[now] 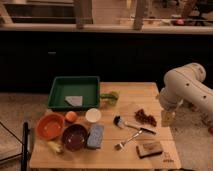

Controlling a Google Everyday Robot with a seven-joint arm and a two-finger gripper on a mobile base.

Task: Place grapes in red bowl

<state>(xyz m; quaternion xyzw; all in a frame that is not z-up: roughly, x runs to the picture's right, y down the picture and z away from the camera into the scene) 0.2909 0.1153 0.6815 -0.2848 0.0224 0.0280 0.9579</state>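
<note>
The grapes (145, 117), a small dark red-purple bunch, lie on the wooden table (135, 92) right of centre. The red bowl (50, 126) stands near the table's front left corner, far from the grapes and empty. My gripper (167, 118) hangs from the white arm (184, 87) at the table's right edge, just to the right of the grapes and well above the tabletop. It holds nothing that I can see.
A green tray (74, 91) with a grey cloth stands at the back left. An orange fruit (71, 116), a white cup (93, 115), a dark bowl (75, 136), a blue sponge (95, 136), a brush (127, 124), a fork (127, 139) and a brown block (150, 149) lie between.
</note>
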